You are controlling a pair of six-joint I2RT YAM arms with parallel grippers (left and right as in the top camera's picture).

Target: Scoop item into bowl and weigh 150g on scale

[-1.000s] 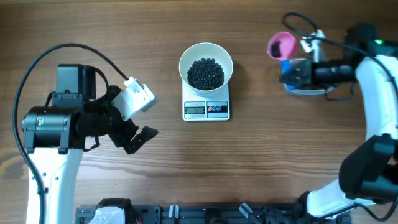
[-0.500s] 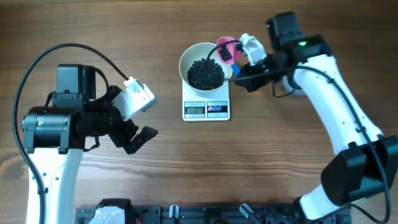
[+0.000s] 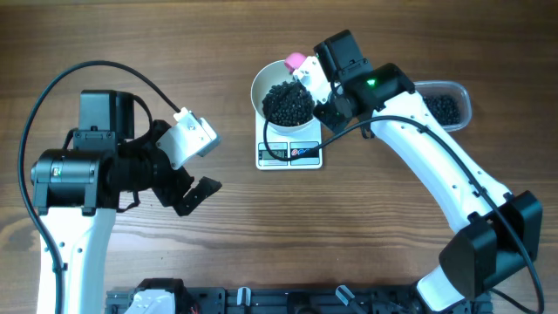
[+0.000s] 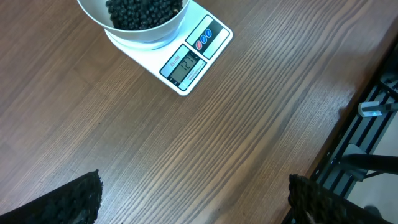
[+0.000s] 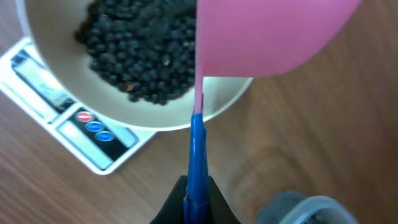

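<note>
My right gripper (image 5: 198,200) clenches the scoop (image 5: 267,37) at the bowl's (image 3: 255,87) twelve o'clock; I should tip gently, watching the scale (image 4: 186,65). Left gripper (image 4: 193,198) released.

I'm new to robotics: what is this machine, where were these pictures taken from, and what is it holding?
Two robot arms work at a wooden table. One picture looks down from above; the other two come from a camera on each wrist. A white bowl of black beads stands on a small scale; a clear tub with more beads lies nearby. The right hand is shut on the blue handle of a pink scoop, held over the bowl's rim. The left hand is open and empty.
</note>
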